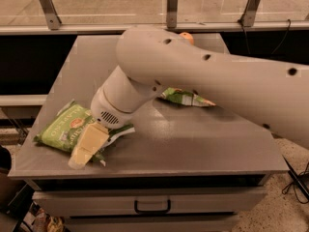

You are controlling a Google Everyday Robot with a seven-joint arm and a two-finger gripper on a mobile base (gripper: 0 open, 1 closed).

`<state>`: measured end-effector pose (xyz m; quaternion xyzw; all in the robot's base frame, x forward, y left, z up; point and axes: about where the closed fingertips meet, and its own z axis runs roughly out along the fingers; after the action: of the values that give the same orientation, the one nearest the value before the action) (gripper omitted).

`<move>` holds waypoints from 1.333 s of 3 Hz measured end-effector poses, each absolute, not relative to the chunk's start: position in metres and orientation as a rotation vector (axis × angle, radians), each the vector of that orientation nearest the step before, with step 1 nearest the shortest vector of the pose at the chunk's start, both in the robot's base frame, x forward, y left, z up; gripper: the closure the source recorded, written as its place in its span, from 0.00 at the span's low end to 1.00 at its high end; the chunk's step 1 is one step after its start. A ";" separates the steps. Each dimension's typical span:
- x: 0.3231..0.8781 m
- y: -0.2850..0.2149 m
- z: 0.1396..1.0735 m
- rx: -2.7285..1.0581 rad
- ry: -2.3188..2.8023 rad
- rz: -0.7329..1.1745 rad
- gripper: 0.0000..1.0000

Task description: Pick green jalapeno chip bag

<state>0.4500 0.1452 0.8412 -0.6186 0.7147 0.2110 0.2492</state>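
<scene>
The green jalapeno chip bag (63, 128) is puffy and olive-green with white lettering and a small orange-red emblem. It lies at the front left corner of the grey table (203, 144). My gripper (87, 145) hangs from the big white arm (203, 76) and lies over the bag's right end, touching or just above it. The arm's wrist hides part of the bag's right side.
A flatter bright-green bag (186, 98) lies mid-table, partly hidden under the arm. An orange object (186, 36) peeks out behind the arm at the back. A drawer with a dark handle (152, 208) sits below the table front. A metal rail with glass runs along the back.
</scene>
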 end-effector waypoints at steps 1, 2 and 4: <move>0.449 0.146 0.842 -1.684 1.947 0.572 0.17; 0.448 0.147 0.844 -1.686 1.944 0.568 0.40; 0.446 0.147 0.847 -1.689 1.938 0.561 0.86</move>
<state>0.4459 0.1473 0.8470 -0.6211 0.7126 0.2065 0.2526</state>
